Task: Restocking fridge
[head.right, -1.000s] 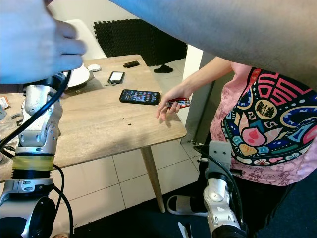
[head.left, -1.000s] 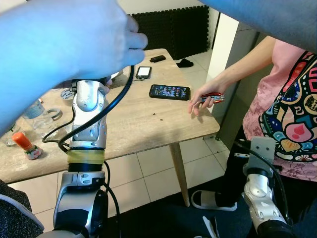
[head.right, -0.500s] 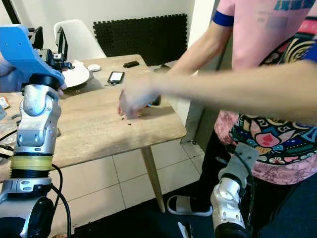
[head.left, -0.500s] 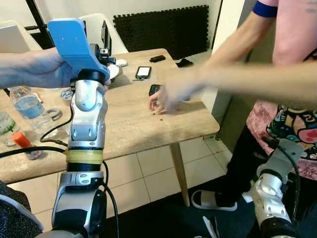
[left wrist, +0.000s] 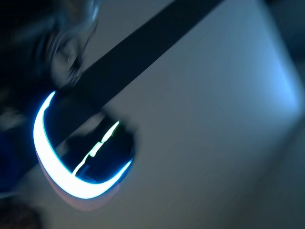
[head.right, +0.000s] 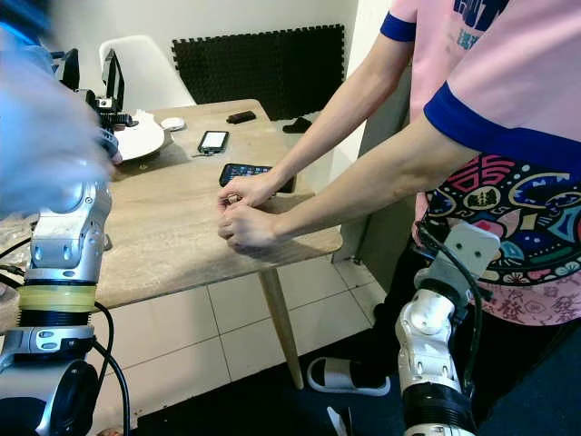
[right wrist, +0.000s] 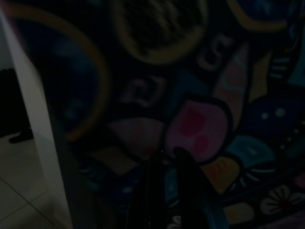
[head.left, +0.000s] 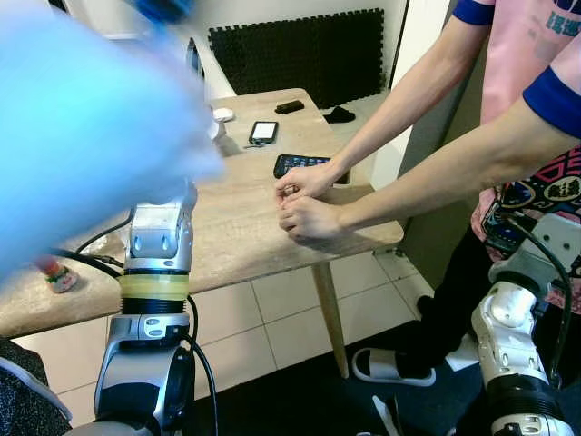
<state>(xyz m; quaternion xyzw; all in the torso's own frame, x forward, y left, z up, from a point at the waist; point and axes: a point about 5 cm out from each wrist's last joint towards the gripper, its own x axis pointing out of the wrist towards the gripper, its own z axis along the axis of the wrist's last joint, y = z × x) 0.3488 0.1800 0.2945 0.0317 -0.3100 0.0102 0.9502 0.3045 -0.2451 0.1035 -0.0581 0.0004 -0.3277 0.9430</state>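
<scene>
Fridge stock is the nearest I get to the task here; where the fridge stands I cannot tell. The one likely item is a small red-capped bottle (head.left: 60, 276) near the left front edge of the wooden table (head.left: 236, 232), partly hidden behind a big blue blur (head.left: 82, 118). It seems to stand upright, cap on top, though little of it is clear. I judge it light, rigid and slick, best taken across the body just below the cap.

My left arm (head.left: 159, 250) stands up over the table's left part, its top lost in the blur. Toward the far edge lie a small phone (head.left: 263, 133) and a larger phone (head.left: 295, 163). A person's hands (head.left: 304, 216) work together near the right front corner. My right arm (head.left: 508, 331) hangs beside that person, the right gripper (right wrist: 167, 191) facing a patterned shirt (right wrist: 200, 124). Whether either gripper is apart or together, I cannot tell.
</scene>
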